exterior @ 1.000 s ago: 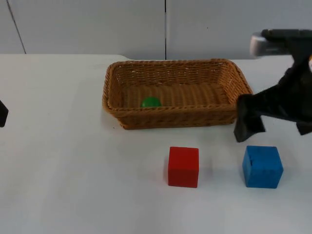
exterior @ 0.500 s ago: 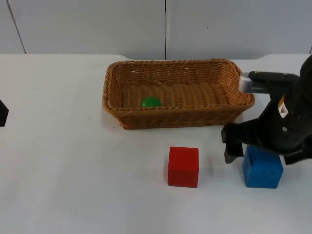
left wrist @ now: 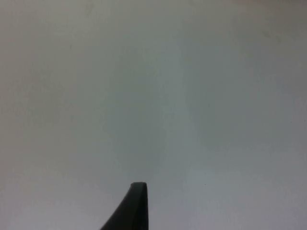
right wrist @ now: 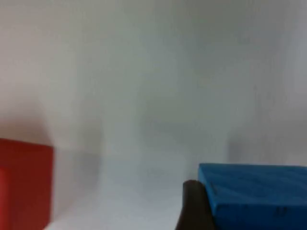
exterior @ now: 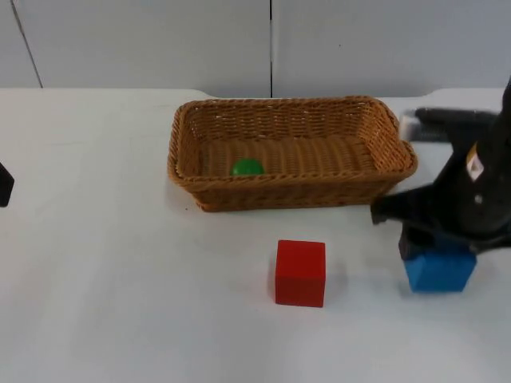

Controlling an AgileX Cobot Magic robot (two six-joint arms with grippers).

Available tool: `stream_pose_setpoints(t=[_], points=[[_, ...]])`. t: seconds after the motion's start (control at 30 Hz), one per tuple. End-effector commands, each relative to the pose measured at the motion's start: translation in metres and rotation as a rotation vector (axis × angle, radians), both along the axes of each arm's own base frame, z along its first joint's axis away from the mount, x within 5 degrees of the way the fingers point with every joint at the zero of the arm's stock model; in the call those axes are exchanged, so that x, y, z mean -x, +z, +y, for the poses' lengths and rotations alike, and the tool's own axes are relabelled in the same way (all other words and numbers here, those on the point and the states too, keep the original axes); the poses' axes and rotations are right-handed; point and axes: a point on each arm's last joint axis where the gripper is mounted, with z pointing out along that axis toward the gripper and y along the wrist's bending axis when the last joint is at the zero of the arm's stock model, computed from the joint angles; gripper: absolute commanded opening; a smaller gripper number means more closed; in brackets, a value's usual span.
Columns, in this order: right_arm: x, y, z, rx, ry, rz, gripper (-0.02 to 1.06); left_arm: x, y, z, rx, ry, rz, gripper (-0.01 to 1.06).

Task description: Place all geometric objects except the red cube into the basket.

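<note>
A blue cube (exterior: 439, 273) hangs just above the white table at the right front. My right gripper (exterior: 437, 249) has come down over it and is closed on it, its fingers astride the cube. In the right wrist view one black fingertip (right wrist: 192, 206) lies against the side of the blue cube (right wrist: 254, 196). The red cube (exterior: 300, 273) sits to its left, apart from it, and appears as well in the right wrist view (right wrist: 24, 184). A wicker basket (exterior: 287, 185) lies behind both cubes, with a green ball (exterior: 247, 167) inside it. My left gripper (exterior: 4, 185) waits at the table's left edge.
The basket's front wall is a short way behind the right arm. Bare white table stretches across the left half and along the front edge. A grey partition wall closes off the back.
My right gripper swung down from beside the basket's right end and lowered over the blue cube. The cube shifted slightly to the right. The left arm stayed still.
</note>
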Motion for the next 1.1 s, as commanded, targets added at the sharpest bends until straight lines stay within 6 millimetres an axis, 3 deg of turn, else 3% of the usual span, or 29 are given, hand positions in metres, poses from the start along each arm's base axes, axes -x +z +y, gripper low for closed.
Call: stream_pose_setpoints(t=[0.0,0.13,0.17,0.27,0.57,0.7,0.8,0.9,0.93,1.07], points=[[0.003,0.032,0.001,-0.018,0.054,-0.080,0.00,0.001,0.001,0.001,0.006,0.010,-0.011,1.05],[0.013,0.085,-0.006,-0.016,0.175,-0.220,0.00,0.001,0.001,0.001,0.006,0.010,-0.011,1.05],[0.013,0.085,-0.006,-0.016,0.175,-0.220,0.00,0.001,0.001,0.001,0.006,0.010,-0.011,1.05],[0.020,0.109,-0.009,-0.021,0.226,-0.299,0.00,0.002,0.001,0.001,0.007,0.009,-0.007,1.05],[0.015,0.113,-0.009,0.015,0.268,-0.300,0.00,0.001,0.001,0.001,0.003,0.011,-0.019,1.05],[-0.014,0.129,0.007,0.058,0.303,-0.298,0.00,0.001,0.001,0.001,0.003,0.011,-0.019,1.05],[-0.029,0.131,0.015,0.069,0.314,-0.300,0.00,0.001,0.001,0.001,0.003,0.011,-0.019,1.05],[-0.068,0.122,0.036,0.081,0.322,-0.301,0.00,0.001,0.001,0.001,0.003,0.011,-0.019,1.05],[-0.068,0.122,0.036,0.081,0.322,-0.301,0.00,0.001,0.001,0.001,0.003,0.011,-0.019,1.05],[-0.110,0.097,0.062,0.064,0.328,-0.338,0.00,0.001,0.001,0.001,0.003,0.011,-0.021,1.05]])
